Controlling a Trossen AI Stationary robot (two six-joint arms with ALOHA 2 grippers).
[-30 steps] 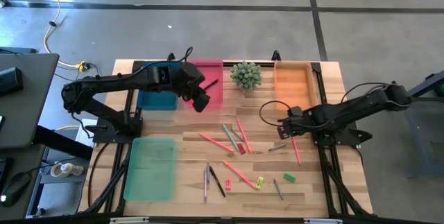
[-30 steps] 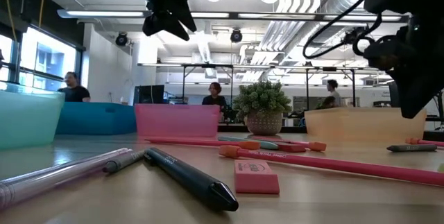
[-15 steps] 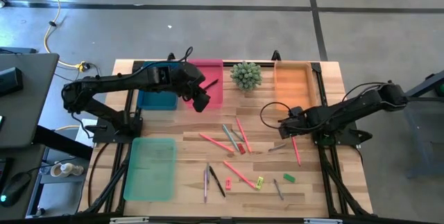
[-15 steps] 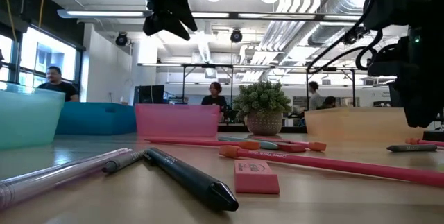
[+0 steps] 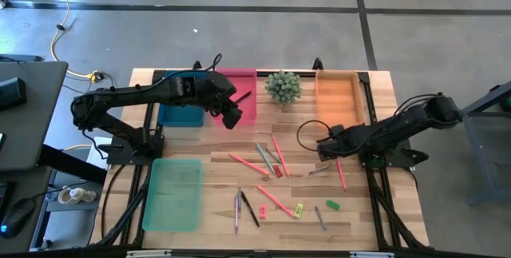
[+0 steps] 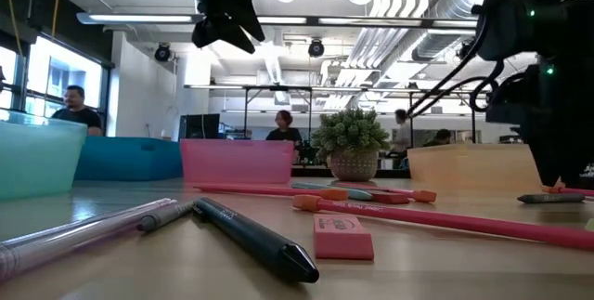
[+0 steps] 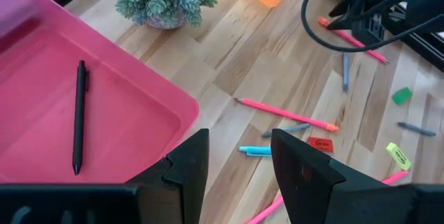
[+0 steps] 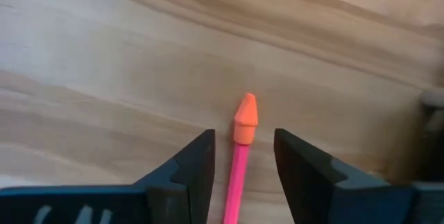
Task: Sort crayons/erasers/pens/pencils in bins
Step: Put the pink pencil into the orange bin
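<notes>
The right gripper hangs low over the wood with its two dark, blunt fingers parted; a thin pink pencil with a cone-shaped orange tip runs up the gap between them, and no finger visibly presses it. From above, this gripper sits near the right edge of the table, just below the orange bin, a shallow rectangular plastic tray.

The left gripper is raised over the near corner of the pink bin, its fingers apart and holding nothing. Inside that smooth, round-cornered tray lies a slim black pen. The teal-blue bin sits beside it, partly under the left arm, and the larger translucent pale-green bin lies near the front left.

The table is pale planked wood with visible grain. Scattered across its middle are the loose thin sticks, pink, grey and dark. The erasers are short blocky chunks: a green one and a yellow one near the front right, a red one beside the front sticks, and another red one among the central sticks. A small spiky green plant in a pot stands between the pink and orange bins.
</notes>
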